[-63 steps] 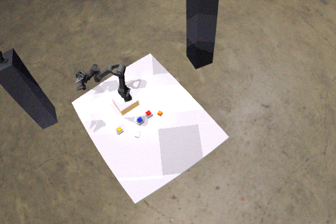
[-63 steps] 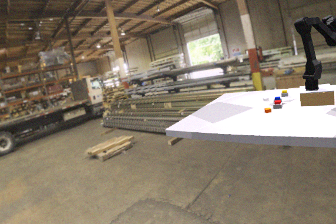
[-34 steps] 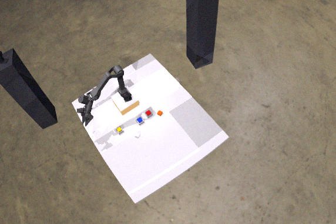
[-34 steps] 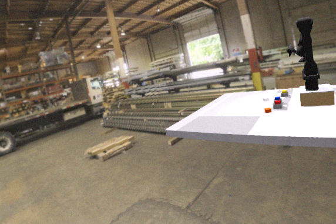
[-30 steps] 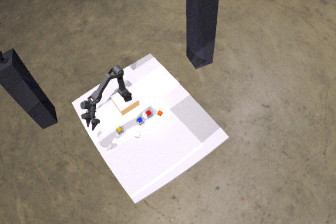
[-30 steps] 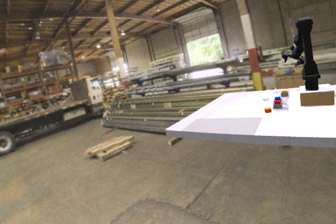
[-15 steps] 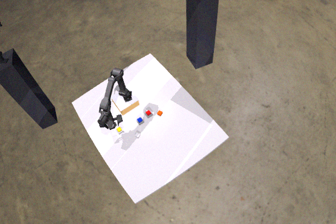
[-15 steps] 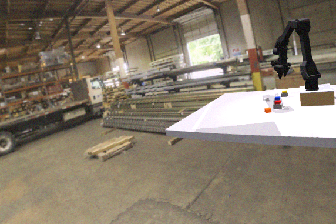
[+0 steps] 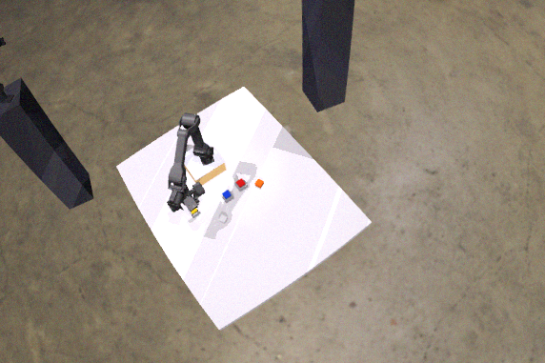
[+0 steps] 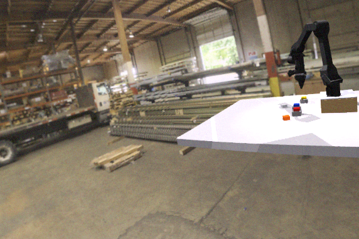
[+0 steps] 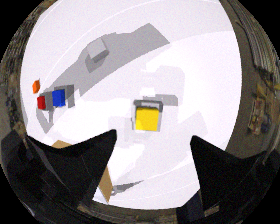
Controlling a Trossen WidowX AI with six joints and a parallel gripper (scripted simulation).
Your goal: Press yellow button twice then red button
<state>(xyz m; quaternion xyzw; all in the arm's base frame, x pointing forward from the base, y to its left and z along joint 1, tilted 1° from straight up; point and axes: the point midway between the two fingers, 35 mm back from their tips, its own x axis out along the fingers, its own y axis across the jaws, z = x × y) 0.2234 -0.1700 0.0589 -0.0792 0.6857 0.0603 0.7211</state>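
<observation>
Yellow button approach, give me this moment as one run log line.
step: first press pending | gripper: open, empty, above yellow button, no contact | red button: untouched

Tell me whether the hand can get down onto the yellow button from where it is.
Probably yes: the hand hangs above the yellow button, open and holding nothing, with nothing between them.

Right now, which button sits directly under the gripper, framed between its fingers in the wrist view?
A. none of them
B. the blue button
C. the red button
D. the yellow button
D: the wrist view shows the yellow button between the open gripper's fingers, with red and blue off to the left.
</observation>
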